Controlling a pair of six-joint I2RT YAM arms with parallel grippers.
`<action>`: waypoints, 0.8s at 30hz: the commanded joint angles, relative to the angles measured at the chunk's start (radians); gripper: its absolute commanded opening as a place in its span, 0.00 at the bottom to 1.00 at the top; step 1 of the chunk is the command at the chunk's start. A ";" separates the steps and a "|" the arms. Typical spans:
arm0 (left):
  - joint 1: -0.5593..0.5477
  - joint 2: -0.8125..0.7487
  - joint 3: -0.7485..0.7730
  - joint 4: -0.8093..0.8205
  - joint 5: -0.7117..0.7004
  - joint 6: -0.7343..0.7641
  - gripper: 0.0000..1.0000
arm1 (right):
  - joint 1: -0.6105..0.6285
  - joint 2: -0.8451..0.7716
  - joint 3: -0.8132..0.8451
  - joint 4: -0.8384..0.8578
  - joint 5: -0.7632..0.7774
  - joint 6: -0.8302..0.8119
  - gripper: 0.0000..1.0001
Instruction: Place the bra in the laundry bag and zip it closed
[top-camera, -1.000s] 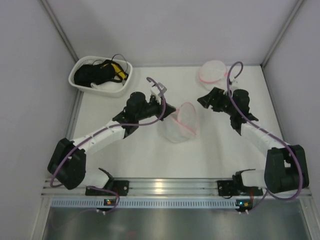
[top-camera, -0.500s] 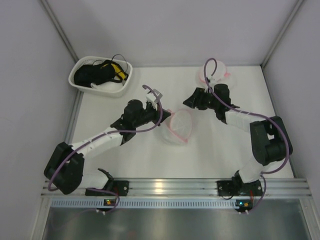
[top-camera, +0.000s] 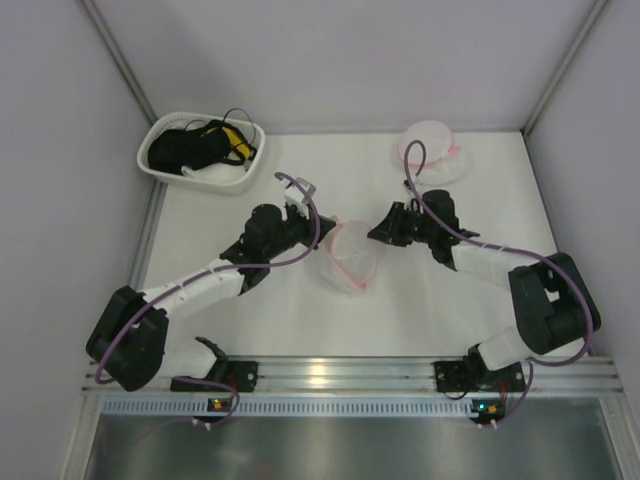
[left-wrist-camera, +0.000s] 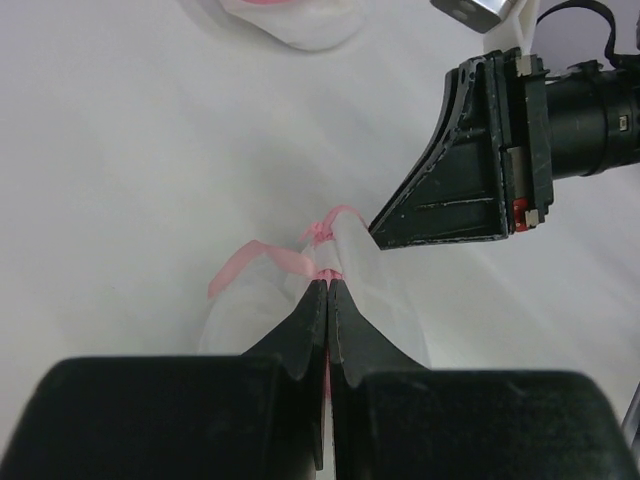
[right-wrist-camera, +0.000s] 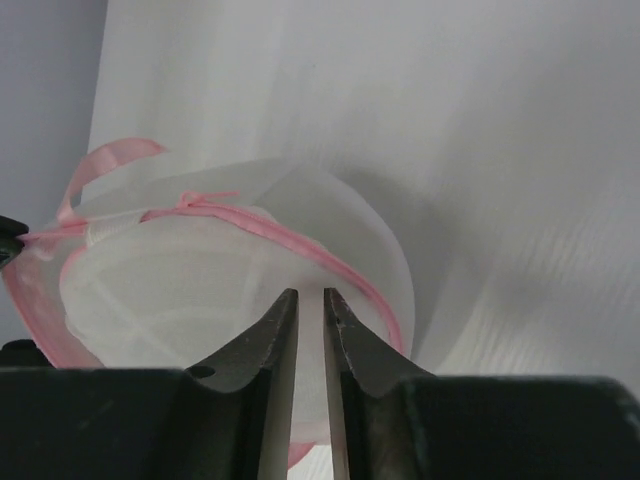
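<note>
Left tool (left-wrist-camera: 328, 284) clamps laundry bag (top-camera: 350, 260) – right tool (right-wrist-camera: 310, 296) unclear – on white table (top-camera: 420, 310), grey walls (top-camera: 350, 60).

Both arms stretch forward and lean inward, tips nearly meeting. The left tool (left-wrist-camera: 328, 282) is pinched tight on the laundry bag (top-camera: 350, 262). The right tool (right-wrist-camera: 310, 295) shows a narrow slit between its jaws.

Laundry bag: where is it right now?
In the top view the laundry bag is at the middle of the table, with the left gripper pinching its pink rim on the left and the right gripper at its right edge.
</note>
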 joint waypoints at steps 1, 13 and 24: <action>0.000 -0.017 0.033 -0.012 -0.038 -0.041 0.00 | 0.007 -0.085 0.008 -0.033 0.060 -0.045 0.15; -0.003 -0.190 0.264 -0.568 -0.196 -0.110 0.87 | 0.008 -0.174 -0.014 -0.069 0.131 -0.039 0.00; -0.035 0.046 0.419 -0.629 -0.207 -0.273 0.81 | 0.091 -0.173 -0.027 -0.010 0.091 -0.045 0.00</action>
